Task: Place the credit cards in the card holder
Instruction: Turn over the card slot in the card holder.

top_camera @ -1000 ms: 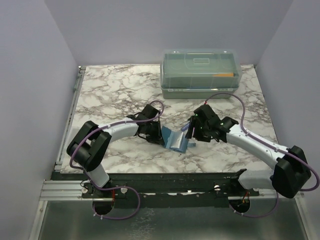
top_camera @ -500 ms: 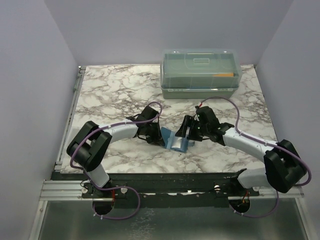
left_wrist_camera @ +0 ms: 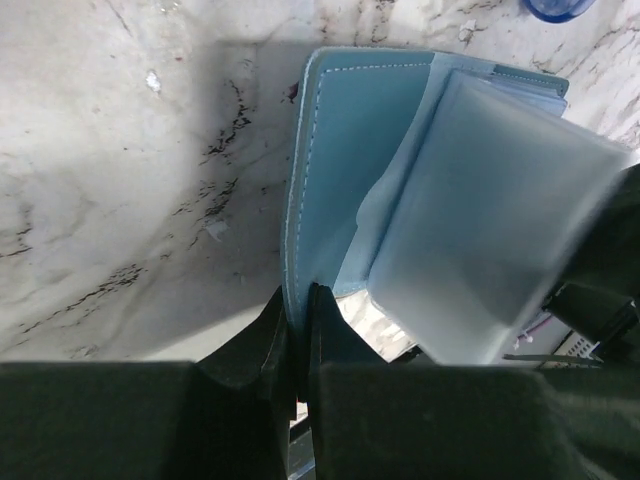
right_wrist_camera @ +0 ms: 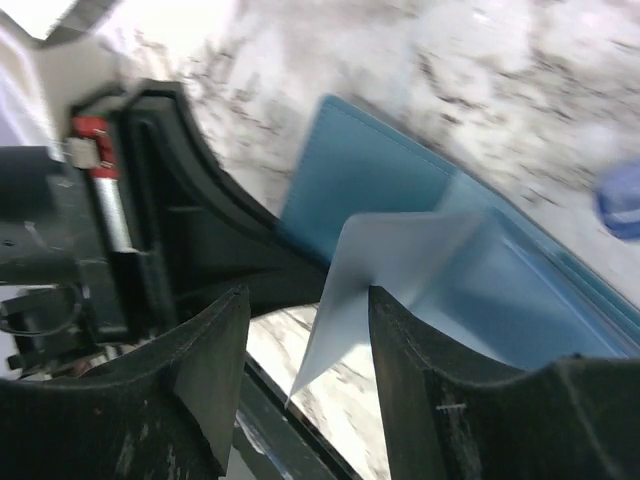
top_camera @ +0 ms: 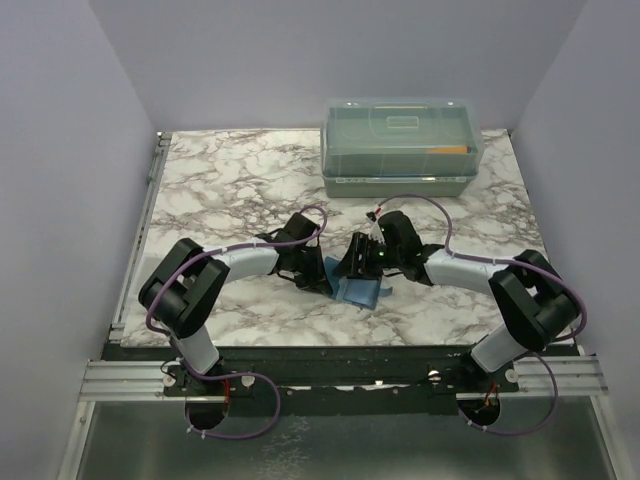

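The teal-blue card holder lies open on the marble table between the two arms. My left gripper is shut on the edge of its teal flap, low at the table. A frosted whitish leaf stands up from the holder's inside. My right gripper is open just over the holder, and the leaf lies between its fingers, against the right one. I see no credit card with yellow or dark markings in any view.
A large translucent lidded box stands at the back of the table. A small blue round thing lies on the marble just beyond the holder, and it also shows in the left wrist view.
My right gripper has moved left and closer to the holder, until it stands over its open inside. The left gripper has kept its grip on the flap.
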`<state>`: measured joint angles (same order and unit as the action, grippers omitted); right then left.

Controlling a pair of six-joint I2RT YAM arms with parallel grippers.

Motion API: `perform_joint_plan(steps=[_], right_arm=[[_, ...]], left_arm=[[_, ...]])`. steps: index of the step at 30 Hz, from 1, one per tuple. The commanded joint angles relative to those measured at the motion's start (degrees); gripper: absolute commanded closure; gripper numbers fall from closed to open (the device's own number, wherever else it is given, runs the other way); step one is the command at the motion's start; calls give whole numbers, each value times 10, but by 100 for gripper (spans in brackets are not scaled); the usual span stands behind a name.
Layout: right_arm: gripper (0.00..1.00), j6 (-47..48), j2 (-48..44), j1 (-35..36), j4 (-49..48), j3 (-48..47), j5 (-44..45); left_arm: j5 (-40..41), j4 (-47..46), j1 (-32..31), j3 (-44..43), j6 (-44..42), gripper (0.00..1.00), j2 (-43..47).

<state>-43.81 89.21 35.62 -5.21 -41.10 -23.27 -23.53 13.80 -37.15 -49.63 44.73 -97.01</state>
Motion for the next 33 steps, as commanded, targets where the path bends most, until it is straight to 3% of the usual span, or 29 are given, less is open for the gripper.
perform_joint_plan(steps=[1, 5, 8, 12, 16, 21, 25, 27, 30, 33], right_arm=[[46, -45, 39, 7, -110, -15, -64], [43, -64, 62, 7, -108, -11, -36], [40, -75, 57, 7, -109, 6, -8], [39, -81, 58, 7, -116, 25, 9], [41, -74, 73, 6, -127, 26, -4], [50, -68, 89, 7, -132, 15, -31], [50, -62, 67, 7, -106, 13, -30], [49, -62, 43, 7, -78, 15, -10], [48, -60, 18, 7, -30, 14, 13], [46, -65, -17, 7, 6, 27, 38]], left_arm=[[-29, 8, -1, -10, -15, 100, -15], [-29, 8, 3, 0, -9, 100, 5], [-27, 11, 17, 15, -5, 84, 36], [-35, 32, 41, 39, -4, 50, 90], [-33, 60, 55, 38, -9, 37, 138], [-44, 60, 55, 6, -36, 43, 162], [-78, 50, 51, -29, -52, 42, 106], [-94, 39, 48, -35, -44, 55, 73], [-103, 22, 45, -38, -44, 58, 35], [-89, 24, 45, -37, -45, 78, -4]])
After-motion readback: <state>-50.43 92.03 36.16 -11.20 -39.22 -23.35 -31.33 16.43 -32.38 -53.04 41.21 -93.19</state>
